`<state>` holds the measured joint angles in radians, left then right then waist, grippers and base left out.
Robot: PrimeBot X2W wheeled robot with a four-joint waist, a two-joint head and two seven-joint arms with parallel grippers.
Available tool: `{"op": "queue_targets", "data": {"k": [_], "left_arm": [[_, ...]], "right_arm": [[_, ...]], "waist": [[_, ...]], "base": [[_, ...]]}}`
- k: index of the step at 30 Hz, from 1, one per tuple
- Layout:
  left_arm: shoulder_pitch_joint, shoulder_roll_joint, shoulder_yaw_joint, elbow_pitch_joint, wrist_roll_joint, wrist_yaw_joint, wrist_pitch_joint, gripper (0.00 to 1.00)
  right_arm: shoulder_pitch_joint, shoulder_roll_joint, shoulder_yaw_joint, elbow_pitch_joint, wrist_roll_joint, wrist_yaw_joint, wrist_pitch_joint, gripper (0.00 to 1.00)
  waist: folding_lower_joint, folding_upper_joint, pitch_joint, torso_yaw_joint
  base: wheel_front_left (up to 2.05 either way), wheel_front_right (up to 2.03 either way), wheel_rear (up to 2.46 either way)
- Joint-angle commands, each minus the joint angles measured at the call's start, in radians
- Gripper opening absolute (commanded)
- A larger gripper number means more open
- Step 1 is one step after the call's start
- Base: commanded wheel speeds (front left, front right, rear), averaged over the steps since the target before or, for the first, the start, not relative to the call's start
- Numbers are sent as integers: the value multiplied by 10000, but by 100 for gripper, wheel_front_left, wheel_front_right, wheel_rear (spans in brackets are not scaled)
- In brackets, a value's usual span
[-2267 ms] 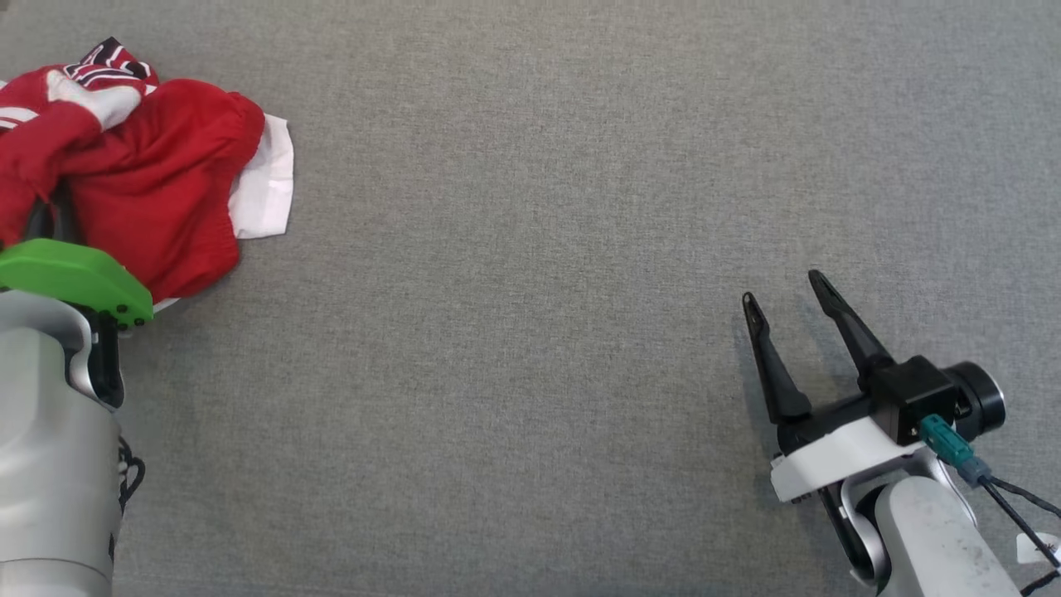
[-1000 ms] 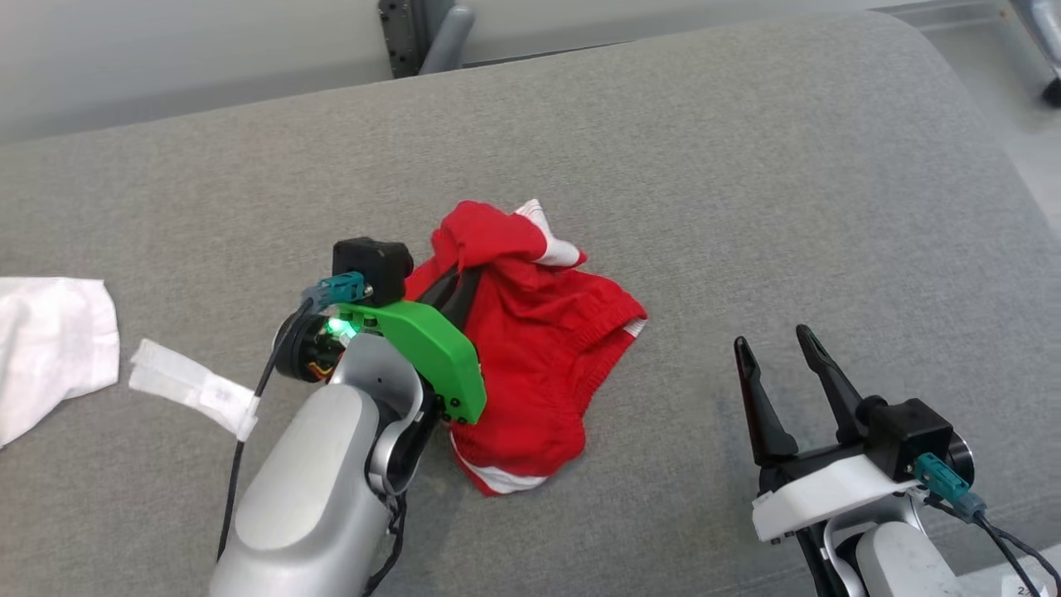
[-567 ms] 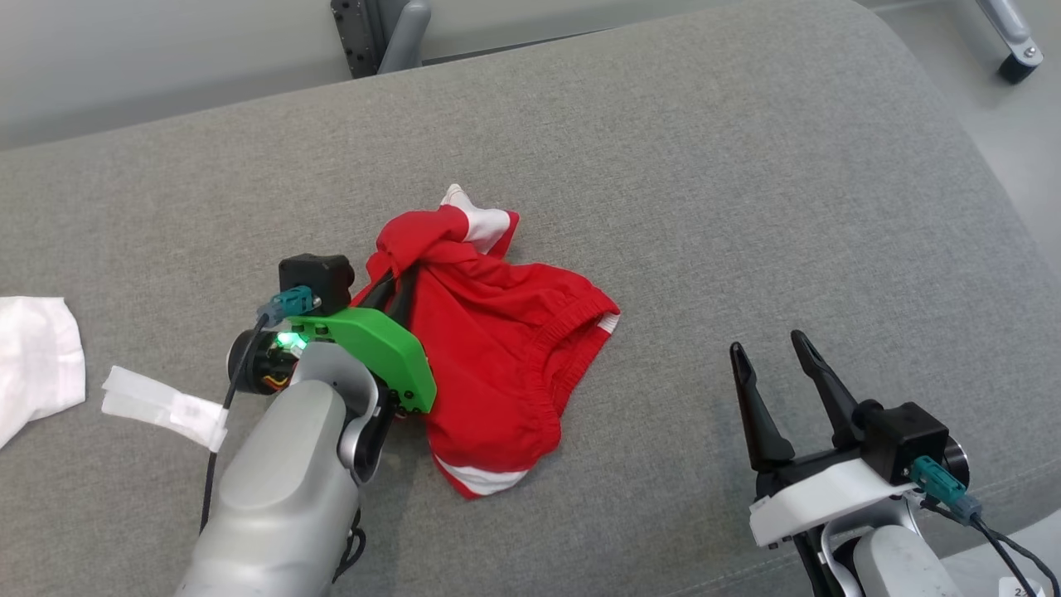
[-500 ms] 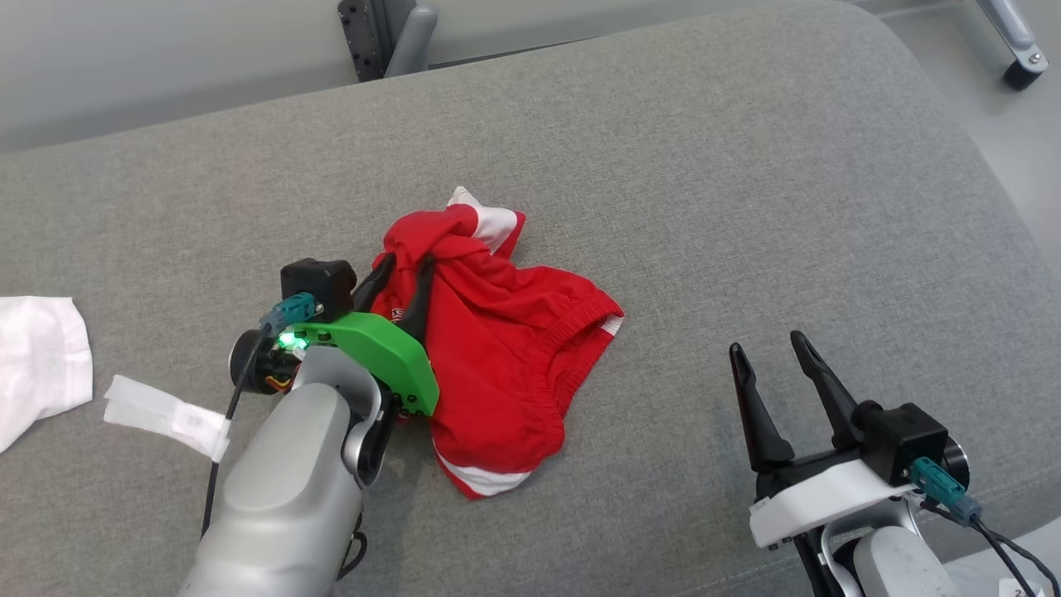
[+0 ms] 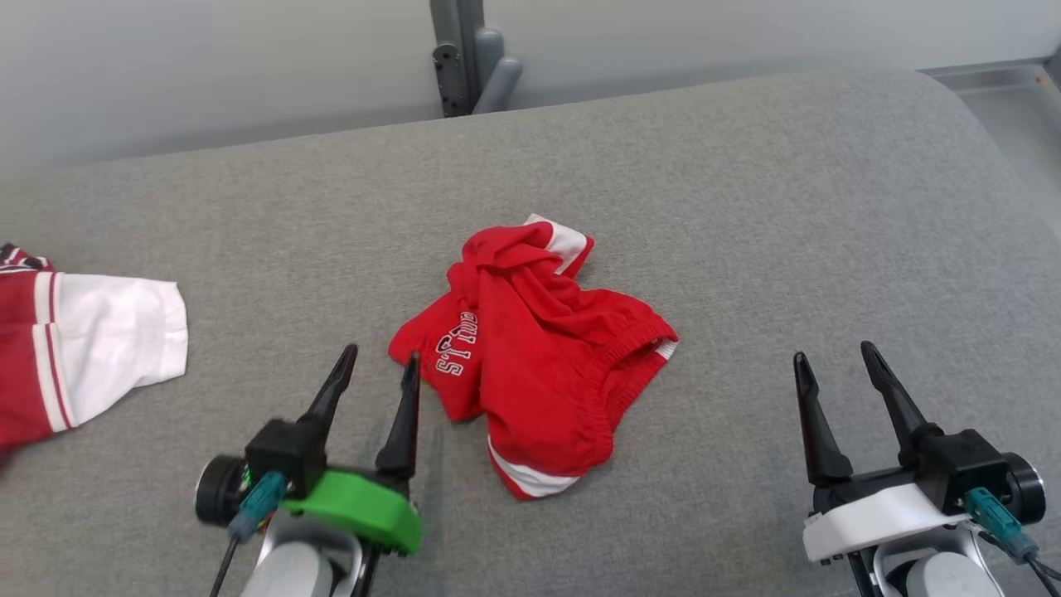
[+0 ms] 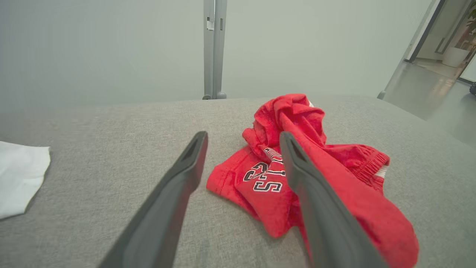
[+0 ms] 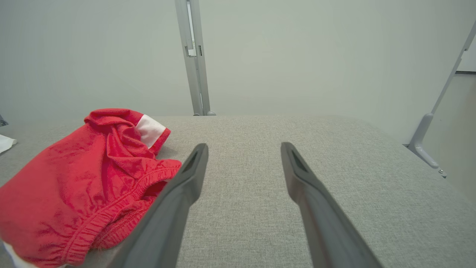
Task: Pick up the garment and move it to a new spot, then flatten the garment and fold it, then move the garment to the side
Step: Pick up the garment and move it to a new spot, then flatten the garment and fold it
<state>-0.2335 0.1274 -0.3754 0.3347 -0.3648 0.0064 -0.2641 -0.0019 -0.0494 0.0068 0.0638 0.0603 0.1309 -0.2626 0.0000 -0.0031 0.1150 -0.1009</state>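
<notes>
Fingers of the left gripper [image 5: 381, 355] are seen spread apart, just beside the crumpled red fabric garment with white trim and lettering [image 5: 539, 365], which is laid mid-surface on the grey upholstered pad [image 5: 746, 207], at 3 o'clock from them. Fingers of the right gripper [image 5: 833, 352] are likewise parted, the garment being well apart at 10 o'clock.

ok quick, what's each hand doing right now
Left hand: open, holding nothing, tips just beside the red shorts.
Right hand: open, holding nothing, well clear of the shorts.
</notes>
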Motion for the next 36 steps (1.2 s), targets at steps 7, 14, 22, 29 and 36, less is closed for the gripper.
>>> {"op": "queue_targets", "data": {"k": [7, 14, 22, 29, 36], "left_arm": [[2590, 83, 1532, -1518, 476, 190, -2, 100], [3765, -115, 2655, -1551, 1150, -91, -3, 100], [4155, -405, 3389, -1576, 1504, -446, -3, 100], [4078, -622, 3842, -1588, 1693, -706, -4, 100], [3938, -689, 4024, -1597, 1874, -890, -4, 100]], "right_arm": [[538, -216, -371, -268, -295, -3, -33, 100], [919, -272, -514, -88, -399, -3, -33, 100], [1005, -227, -541, 74, -421, -3, -33, 100], [964, -178, -457, 131, -416, -3, -33, 100], [840, -182, -315, 192, -414, -3, -33, 100]], "waist": [[0, 31, -679, 1078], [0, 31, -987, 1544], [0, 31, -1105, 1659], [0, 31, -1135, 1583], [0, 31, -1109, 1422]], "base": [[0, 0, 0], [0, 0, 0], [0, 0, 0], [0, 0, 0], [0, 0, 0]]}}
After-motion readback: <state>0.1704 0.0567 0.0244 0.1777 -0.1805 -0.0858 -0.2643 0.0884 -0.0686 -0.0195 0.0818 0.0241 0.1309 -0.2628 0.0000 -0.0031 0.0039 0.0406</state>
